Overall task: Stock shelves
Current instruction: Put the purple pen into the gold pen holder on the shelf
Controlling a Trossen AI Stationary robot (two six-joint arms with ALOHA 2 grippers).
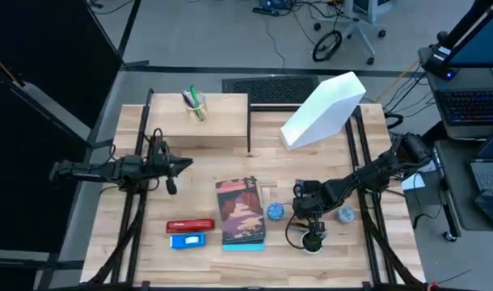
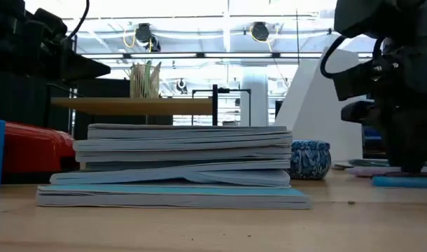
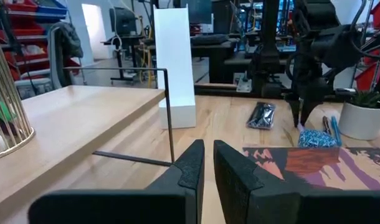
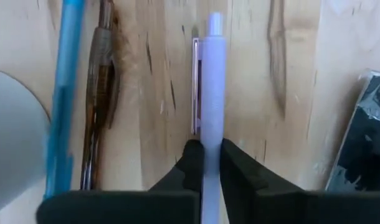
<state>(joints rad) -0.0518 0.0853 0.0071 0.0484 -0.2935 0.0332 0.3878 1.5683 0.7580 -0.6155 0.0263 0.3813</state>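
A lavender pen [image 4: 210, 87] lies on the tabletop beside a brown pen [image 4: 103, 93] and a blue pen [image 4: 64, 93]. My right gripper [image 4: 209, 155] stands over them at the table's near right [image 1: 306, 217], pointing down, shut on the lavender pen. The low wood shelf [image 1: 202, 129] stands on its black legs at the far left and carries a wire pen cup [image 1: 195, 105]. The white file holder [image 1: 323, 109] stands tilted at the far right. My left gripper [image 3: 207, 163] waits, shut and with nothing in it, left of the book stack [image 1: 242, 212]. My right gripper pinches the lavender pen's barrel [image 4: 210, 134] between its two fingers, just below the clip. The fingers come from above, pointing down, and stand across the pen. The pen lies flat along the tabletop.
A red stapler [image 1: 190, 225] and a blue box [image 1: 188, 240] lie near the front left. Two blue patterned bowls [image 1: 275, 212] [image 1: 346, 214], a small potted plant [image 1: 313, 241] and a black packet [image 4: 364, 137] crowd around my right gripper.
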